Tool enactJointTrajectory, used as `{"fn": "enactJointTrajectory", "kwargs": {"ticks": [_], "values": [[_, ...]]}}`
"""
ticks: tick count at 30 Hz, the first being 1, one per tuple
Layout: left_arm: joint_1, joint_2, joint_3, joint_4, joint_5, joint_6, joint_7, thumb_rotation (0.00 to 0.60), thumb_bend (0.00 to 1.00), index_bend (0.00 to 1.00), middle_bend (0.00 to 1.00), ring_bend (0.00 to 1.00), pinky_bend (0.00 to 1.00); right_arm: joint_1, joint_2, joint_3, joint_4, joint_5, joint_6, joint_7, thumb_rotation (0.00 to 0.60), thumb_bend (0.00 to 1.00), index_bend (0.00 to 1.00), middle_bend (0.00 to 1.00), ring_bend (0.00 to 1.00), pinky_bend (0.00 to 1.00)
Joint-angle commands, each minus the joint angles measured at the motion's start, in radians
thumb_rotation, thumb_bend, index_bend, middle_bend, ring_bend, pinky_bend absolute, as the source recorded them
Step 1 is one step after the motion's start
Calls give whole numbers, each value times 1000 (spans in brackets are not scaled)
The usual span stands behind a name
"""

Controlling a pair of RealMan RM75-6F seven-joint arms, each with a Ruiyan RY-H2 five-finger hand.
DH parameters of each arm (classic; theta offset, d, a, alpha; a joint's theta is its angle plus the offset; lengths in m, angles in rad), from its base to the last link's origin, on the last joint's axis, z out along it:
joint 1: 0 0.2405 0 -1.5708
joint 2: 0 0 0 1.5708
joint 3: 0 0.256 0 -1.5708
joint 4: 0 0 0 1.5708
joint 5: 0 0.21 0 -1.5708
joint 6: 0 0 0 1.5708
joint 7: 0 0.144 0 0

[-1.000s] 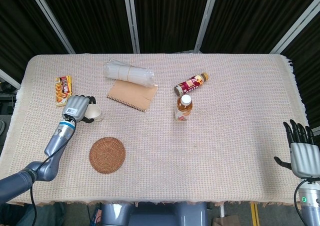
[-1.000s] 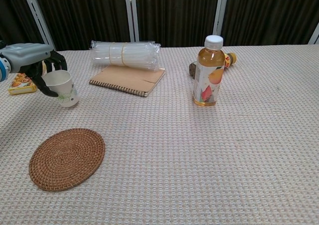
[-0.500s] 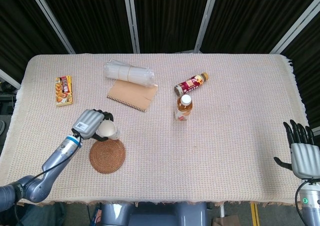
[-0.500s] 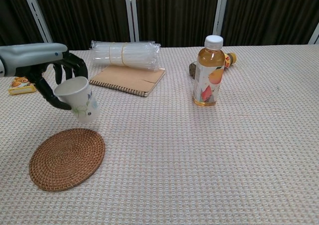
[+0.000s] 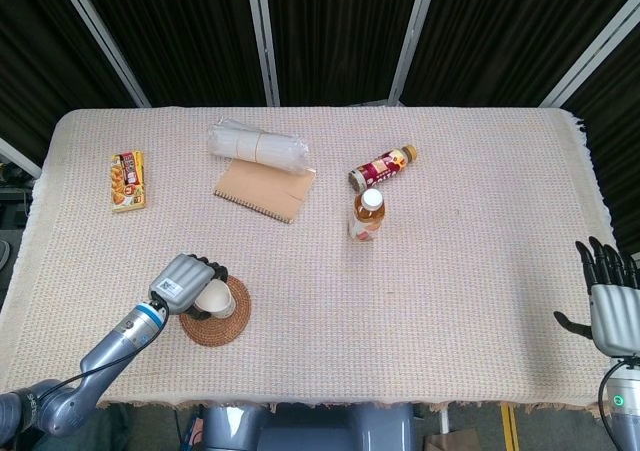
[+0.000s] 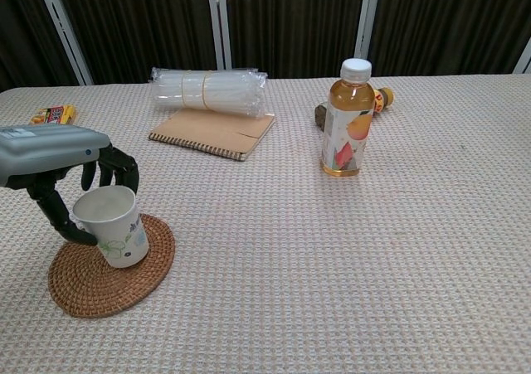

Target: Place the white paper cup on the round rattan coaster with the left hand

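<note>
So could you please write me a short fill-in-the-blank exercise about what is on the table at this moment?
1. The left hand holds the white paper ____ .
2. The cup is over the round rattan ____ .
3. The upright bottle has a ____ cap.
4. The coaster lies nearer the table's ____ edge than the notebook does.

Missing words: cup; coaster; white; front

My head view looks steeply down from high above, taking in the whole table [image 5: 480, 301] against the dark curtain. My chest view sits low and near, facing straight across. Both share the standing bottle [image 5: 367, 216] [image 6: 348, 121] and the coaster [image 5: 237, 321] [image 6: 91, 283] at lower left.
</note>
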State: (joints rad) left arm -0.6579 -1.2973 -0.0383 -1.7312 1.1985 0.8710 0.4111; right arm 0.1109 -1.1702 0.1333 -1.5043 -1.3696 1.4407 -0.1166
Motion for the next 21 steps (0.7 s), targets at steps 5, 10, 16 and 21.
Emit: {"fn": "enactJointTrajectory", "kwargs": {"ticks": [5, 10, 16, 21], "values": [[-1, 15, 22, -10, 9, 11, 47, 600, 0, 264, 198, 200, 316, 1, 2, 0, 0, -1, -1, 3, 600, 0, 0, 0, 0, 0], [17, 70, 47, -88, 21, 65, 118, 600, 0, 0, 0, 0, 24, 0, 6, -1, -5, -4, 2, 9, 600, 0, 0, 0, 0, 0], [85, 141, 59, -172, 94, 220, 143, 600, 0, 0, 0, 0, 0, -4, 14, -5, -14, -19, 10, 23, 600, 0, 0, 0, 0, 0], [216, 200, 65, -222, 157, 442, 70, 600, 0, 0, 0, 0, 0, -4, 14, -13, -9, -31, 5, 46, 600, 0, 0, 0, 0, 0]]}}
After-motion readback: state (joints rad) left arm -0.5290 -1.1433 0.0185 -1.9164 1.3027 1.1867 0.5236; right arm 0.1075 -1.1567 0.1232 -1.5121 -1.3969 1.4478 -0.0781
